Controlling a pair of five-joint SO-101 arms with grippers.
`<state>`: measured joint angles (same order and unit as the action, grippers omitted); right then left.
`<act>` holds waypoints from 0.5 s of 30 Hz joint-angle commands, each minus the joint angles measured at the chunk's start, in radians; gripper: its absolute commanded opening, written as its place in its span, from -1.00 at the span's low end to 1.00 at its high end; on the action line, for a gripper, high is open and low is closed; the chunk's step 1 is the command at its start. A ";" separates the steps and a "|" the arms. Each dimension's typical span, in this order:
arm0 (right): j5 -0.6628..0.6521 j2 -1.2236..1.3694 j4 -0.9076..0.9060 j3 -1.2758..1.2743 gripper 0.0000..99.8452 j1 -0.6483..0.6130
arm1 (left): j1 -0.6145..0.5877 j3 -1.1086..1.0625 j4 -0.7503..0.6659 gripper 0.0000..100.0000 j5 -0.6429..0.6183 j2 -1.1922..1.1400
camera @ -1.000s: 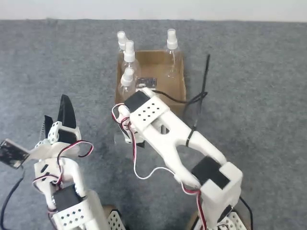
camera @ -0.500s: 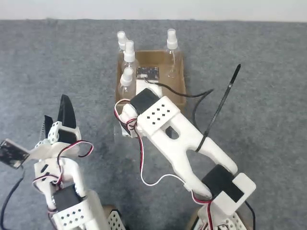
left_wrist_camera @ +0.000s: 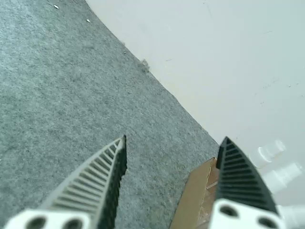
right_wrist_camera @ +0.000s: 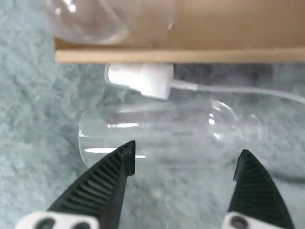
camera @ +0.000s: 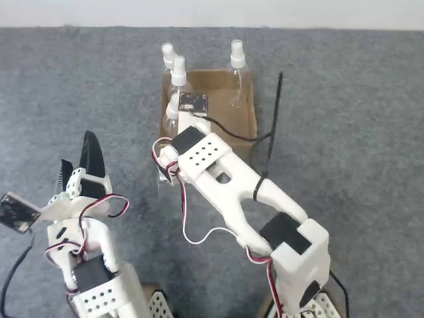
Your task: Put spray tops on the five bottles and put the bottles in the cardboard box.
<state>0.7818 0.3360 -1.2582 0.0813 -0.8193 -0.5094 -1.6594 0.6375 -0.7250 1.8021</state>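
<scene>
High cam is fixed above & behind arm bases, aimed down/fwd over grey surface (camera: 358, 132) to the wall (camera: 212, 12). Left wrist cam is held high, aimed outward btwn its jaws across surface twd same wall. Right wrist cam is pointed straight down, v. close to surface. Cardboard box (camera: 212, 85) is caught by all three.
</scene>
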 commanded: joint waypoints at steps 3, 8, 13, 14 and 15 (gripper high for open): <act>0.080 0.021 0.090 0.009 -0.41 0.042 | -0.002 0.035 -0.034 -0.42 -0.005 0.017; 0.089 0.087 0.102 0.011 -0.41 0.045 | -0.002 0.035 -0.034 -0.42 -0.005 0.017; 0.089 0.131 0.067 0.006 -0.41 0.045 | -0.002 0.035 -0.034 -0.42 -0.005 0.017; 0.089 0.134 0.042 0.009 -0.41 0.045 | -0.002 0.035 -0.034 -0.42 -0.005 0.017; 0.089 0.134 0.021 0.011 -0.41 0.044 | -0.002 0.035 -0.034 -0.42 -0.005 0.017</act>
<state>0.8600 0.4818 -1.1891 0.0798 -0.7841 -0.5094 -1.6594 0.6375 -0.7250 1.8021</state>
